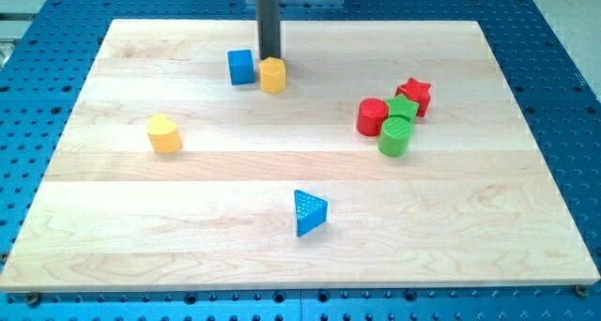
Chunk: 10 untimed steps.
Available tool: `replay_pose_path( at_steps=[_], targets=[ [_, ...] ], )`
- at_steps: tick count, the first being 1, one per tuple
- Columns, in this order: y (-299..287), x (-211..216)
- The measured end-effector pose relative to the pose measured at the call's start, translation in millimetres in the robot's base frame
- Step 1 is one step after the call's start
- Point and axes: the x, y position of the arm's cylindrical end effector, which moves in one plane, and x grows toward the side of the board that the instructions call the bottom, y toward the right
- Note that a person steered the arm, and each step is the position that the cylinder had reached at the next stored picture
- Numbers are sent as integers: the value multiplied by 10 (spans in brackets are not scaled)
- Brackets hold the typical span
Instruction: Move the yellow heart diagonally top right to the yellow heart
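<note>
camera view: no pincer here, only my tip point(269, 56), holding nothing, touching behind the yellow block point(273, 75), beside the blue cube point(241, 67). yellow heart point(164, 133) sits well apart at view's left. best to get below-left of it, push up-right. matte blocks, pale grained wood board point(470, 227).

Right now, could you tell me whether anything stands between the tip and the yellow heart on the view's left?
The blue cube does. My tip sits at the view's top, just behind the yellow block and beside the blue cube. The board between the cube and the yellow heart is bare.
</note>
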Motion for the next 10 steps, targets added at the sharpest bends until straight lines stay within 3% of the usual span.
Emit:
replay_pose_path(
  at_steps=[1,2,3,4,5,6,7,8,9,10],
  targets=[
    [-576,495],
    [-525,216],
    [55,7],
    [610,304],
    [102,794],
    [-287,698],
    [-390,194],
    [-626,642],
    [-489,825],
    [-681,302]
  ],
)
